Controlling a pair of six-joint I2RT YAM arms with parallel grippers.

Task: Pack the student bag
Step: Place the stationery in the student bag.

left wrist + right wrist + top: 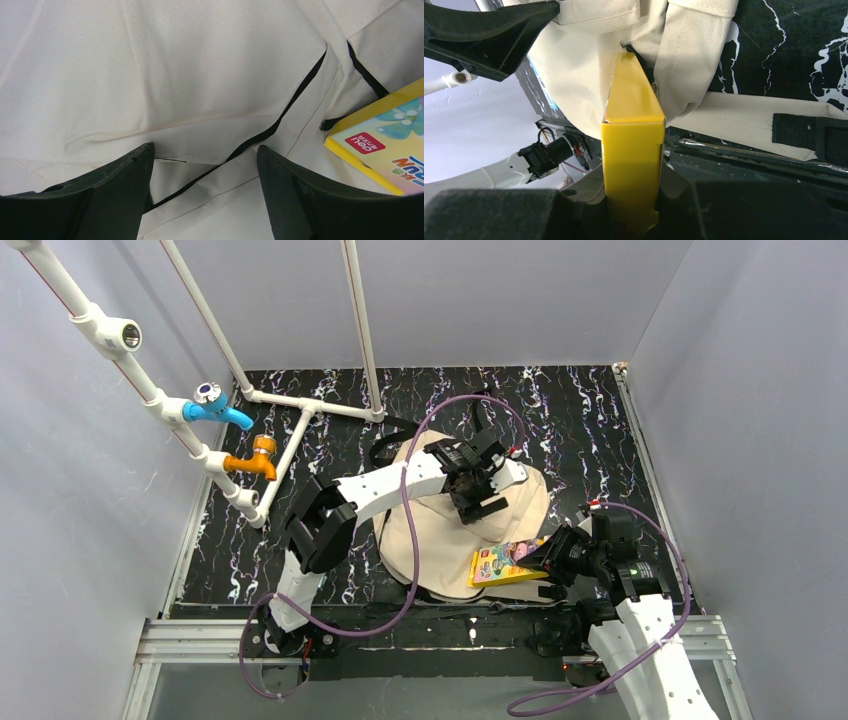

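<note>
The student bag (440,550), a beige fabric backpack, lies flat in the middle of the black marbled table. My left gripper (478,485) hovers over its top, open, the fingers (125,185) straddling a black zipper line (280,120) in the bag's fabric (200,75). My right gripper (555,558) is shut on a yellow box (505,565) with a colourful printed face and holds it edge-on at the bag's right side. In the right wrist view the box (631,135) points into a fold of the bag (584,75). The box corner also shows in the left wrist view (385,150).
White PVC pipes with a blue tap (215,405) and an orange tap (255,458) stand at the back left. Grey walls close three sides. A beige shoulder strap with black webbing (804,130) lies by the metal rail (440,635) at the front edge.
</note>
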